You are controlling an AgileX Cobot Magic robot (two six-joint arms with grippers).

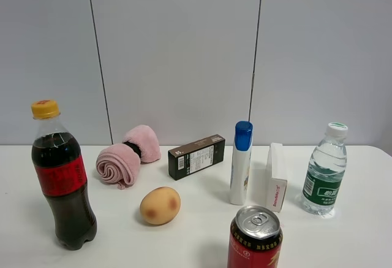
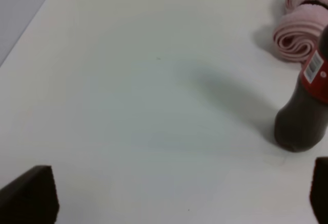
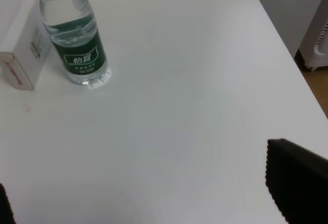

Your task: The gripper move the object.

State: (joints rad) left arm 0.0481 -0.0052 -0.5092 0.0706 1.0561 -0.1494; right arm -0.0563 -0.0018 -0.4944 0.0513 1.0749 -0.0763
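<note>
The yellow-orange peach-like fruit [image 1: 160,205] with reddish patches lies on the white table [image 1: 202,237], front of centre, between the cola bottle [image 1: 62,176] and the red can [image 1: 255,238]. Neither arm shows in the exterior high view. In the left wrist view my left gripper [image 2: 174,196] is open and empty, its black jaws wide apart over bare table, with the cola bottle's base [image 2: 302,121] and the pink rolled towel [image 2: 297,32] ahead. My right gripper [image 3: 148,193] is open and empty near the water bottle [image 3: 74,37]. The fruit is out of both wrist views.
Behind the fruit are the pink rolled towel [image 1: 125,156], a dark box [image 1: 196,156], a white tube with a blue cap [image 1: 241,164], a white box [image 1: 277,176] and the water bottle [image 1: 324,170]. The table edge [image 3: 287,44] runs beside the right gripper.
</note>
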